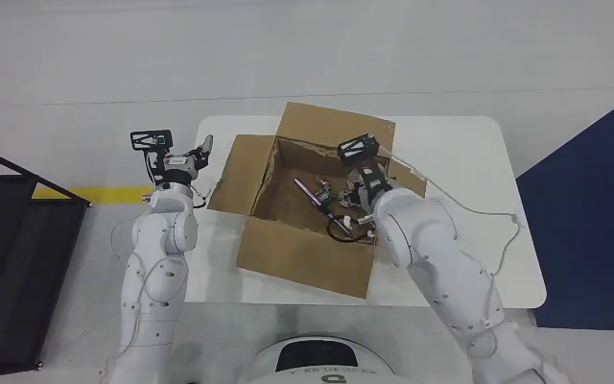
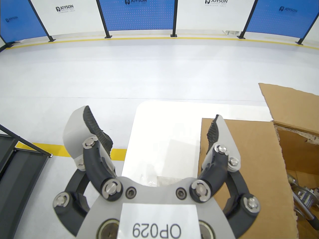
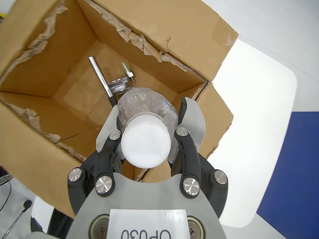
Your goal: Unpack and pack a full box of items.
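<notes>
We see two arms in glossy white, rounded shells, the left arm [image 1: 153,274] and the right arm [image 1: 451,274], with thin grey cables [image 1: 480,213] trailing off them. The left hand [image 2: 152,115] and the right hand [image 3: 149,108] are built alike. Each has a grey metal palm plate, black curved links, silver slotted screws [image 2: 111,189], pale finger shells with black ribbed pads [image 2: 99,133] and a white label [image 2: 157,225] in black print.

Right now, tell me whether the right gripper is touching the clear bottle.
Touching. The right wrist view shows the right gripper clamped around the clear bottle.
</notes>
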